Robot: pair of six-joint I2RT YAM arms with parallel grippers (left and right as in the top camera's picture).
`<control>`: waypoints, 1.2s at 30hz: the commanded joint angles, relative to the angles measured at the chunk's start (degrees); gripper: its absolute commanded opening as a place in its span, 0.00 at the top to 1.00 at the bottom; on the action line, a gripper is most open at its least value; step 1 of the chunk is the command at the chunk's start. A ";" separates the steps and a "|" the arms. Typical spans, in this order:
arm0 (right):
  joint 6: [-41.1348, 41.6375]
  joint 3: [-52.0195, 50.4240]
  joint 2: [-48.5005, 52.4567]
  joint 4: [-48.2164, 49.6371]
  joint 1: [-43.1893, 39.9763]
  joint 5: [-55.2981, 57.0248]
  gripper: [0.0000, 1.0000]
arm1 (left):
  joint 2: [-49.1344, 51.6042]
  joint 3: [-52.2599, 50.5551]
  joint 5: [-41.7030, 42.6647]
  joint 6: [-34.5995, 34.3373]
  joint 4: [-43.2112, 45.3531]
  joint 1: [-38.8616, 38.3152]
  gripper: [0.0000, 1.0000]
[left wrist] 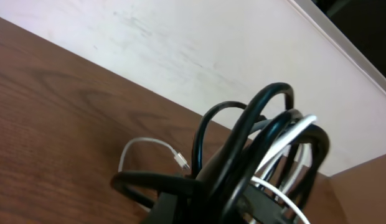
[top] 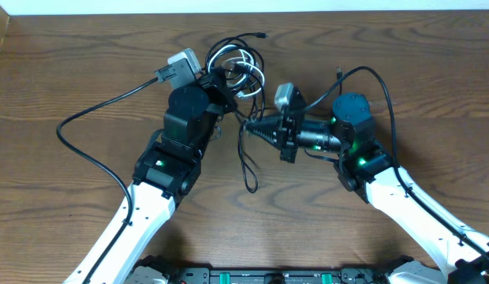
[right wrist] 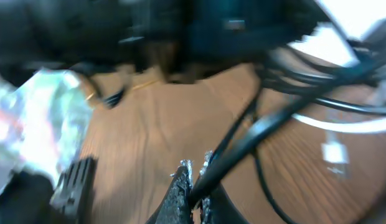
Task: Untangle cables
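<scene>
The brown wood-grain table spreads wide under both of my white-and-black arms. My left arm reaches up the middle, and my right arm comes in from the right and lies sideways toward the centre.

The knot of thin black cords is held up near the table's far edge, around the middle, right at the tip of my left pincer. That pincer is closed tight into the knot. In my left wrist view the loops rise close against the camera, bunched together from its grip.

My right pincer is pinched narrow on one loose black cord. That cord runs from the knot through my fingertips. From above, its tail drops toward me in a long curl above the wood.

A thin white cord threads through the black loops. Its small white plug hangs in the air below the knot.
</scene>
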 commanded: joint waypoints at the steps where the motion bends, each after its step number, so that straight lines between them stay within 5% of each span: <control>1: -9.16 -0.24 0.11 -1.95 0.98 -9.31 0.99 | -0.15 0.96 -2.29 -2.05 1.05 0.11 0.92; 14: -8.79 -0.24 0.11 -17.53 1.66 0.79 0.99 | -0.17 0.96 -6.82 -1.97 5.09 0.17 0.93; 29: 5.57 -0.22 0.09 -6.84 1.51 6.67 0.98 | -0.17 0.96 -7.69 7.87 4.59 0.59 0.93; 30: 5.86 -0.22 0.09 -5.57 1.40 6.88 0.96 | -0.17 0.96 -6.78 8.76 4.57 0.59 0.93; 32: 9.40 -0.22 0.09 -3.58 1.01 9.66 0.61 | -0.17 0.96 -3.76 10.56 4.61 0.59 0.93; 36: 20.79 -0.24 0.09 -2.43 0.02 19.32 0.38 | -0.17 0.96 1.90 11.23 4.61 0.59 0.93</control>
